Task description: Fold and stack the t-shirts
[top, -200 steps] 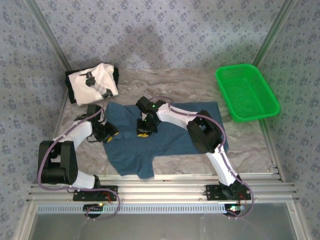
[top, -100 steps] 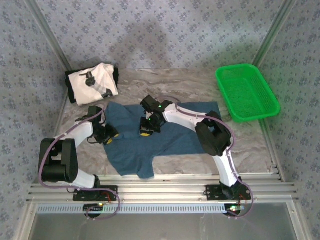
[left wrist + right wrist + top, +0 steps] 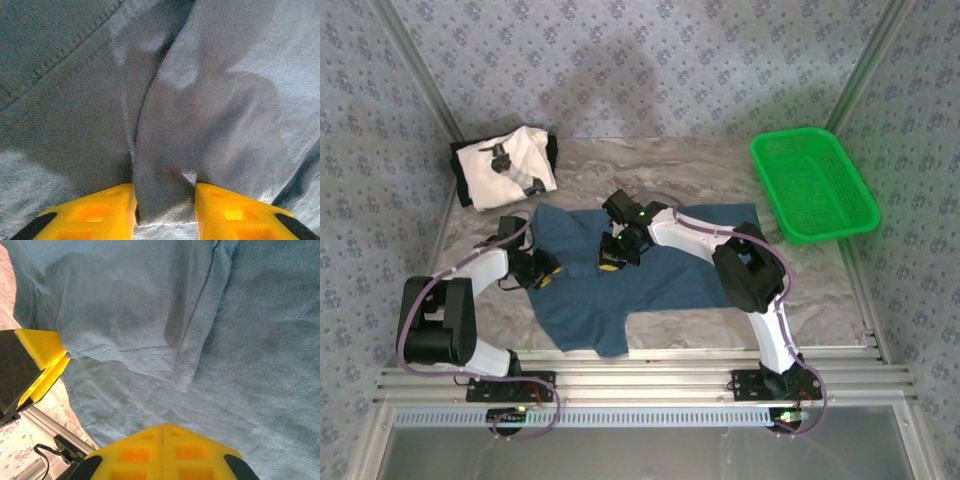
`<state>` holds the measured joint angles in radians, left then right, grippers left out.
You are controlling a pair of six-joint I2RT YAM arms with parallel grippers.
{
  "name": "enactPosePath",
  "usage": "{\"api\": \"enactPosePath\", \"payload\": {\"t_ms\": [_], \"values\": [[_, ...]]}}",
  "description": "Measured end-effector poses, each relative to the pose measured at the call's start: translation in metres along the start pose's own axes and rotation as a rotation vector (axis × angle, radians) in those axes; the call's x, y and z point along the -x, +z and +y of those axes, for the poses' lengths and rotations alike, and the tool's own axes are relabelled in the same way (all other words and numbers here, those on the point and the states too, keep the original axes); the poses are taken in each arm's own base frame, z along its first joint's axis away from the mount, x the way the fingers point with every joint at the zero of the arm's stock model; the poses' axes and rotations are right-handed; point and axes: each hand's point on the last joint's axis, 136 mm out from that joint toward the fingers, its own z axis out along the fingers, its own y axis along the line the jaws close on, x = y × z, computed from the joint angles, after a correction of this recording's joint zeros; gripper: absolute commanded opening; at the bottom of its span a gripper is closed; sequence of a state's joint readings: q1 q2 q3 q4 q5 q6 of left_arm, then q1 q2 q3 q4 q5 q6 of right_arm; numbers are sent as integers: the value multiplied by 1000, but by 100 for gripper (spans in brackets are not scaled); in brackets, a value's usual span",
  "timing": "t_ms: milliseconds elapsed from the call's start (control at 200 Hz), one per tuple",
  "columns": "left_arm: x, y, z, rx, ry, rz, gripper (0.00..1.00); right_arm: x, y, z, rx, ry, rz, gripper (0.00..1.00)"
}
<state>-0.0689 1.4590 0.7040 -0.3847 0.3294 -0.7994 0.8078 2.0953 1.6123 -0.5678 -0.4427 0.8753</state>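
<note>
The teal-blue t-shirt lies spread and rumpled across the middle of the table. The white printed t-shirt sits folded at the back left. My left gripper is at the blue shirt's left edge. In the left wrist view its yellow fingers press both sides of a raised fold of blue cloth. My right gripper hovers low over the shirt's middle. Its jaws are shut together with nothing between them, just above a turned-over hem.
A green plastic basket stands at the back right. The marble table top is bare to the right of the blue shirt. A metal rail runs along the near edge. Patterned walls close in the back and sides.
My left gripper has narrowed onto the fold of blue cloth and shifted slightly. The right arm's elbow has swung slightly to the right and the gripper stays over the shirt's middle.
</note>
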Motion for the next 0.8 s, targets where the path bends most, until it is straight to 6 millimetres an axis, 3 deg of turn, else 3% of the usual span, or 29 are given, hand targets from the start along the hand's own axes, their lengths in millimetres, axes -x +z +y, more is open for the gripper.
{"api": "enactPosePath", "payload": {"t_ms": [325, 560, 799], "values": [[0, -14, -9, -15, 25, -10, 9, -5, 19, -12, -34, -2, 33, 38], [5, -43, -28, -9, 97, -27, 9, -2, 27, -14, -40, -3, 38, 42], [-7, -49, -13, 74, 124, 22, 9, 5, 33, -8, -26, -13, 27, 41]]}}
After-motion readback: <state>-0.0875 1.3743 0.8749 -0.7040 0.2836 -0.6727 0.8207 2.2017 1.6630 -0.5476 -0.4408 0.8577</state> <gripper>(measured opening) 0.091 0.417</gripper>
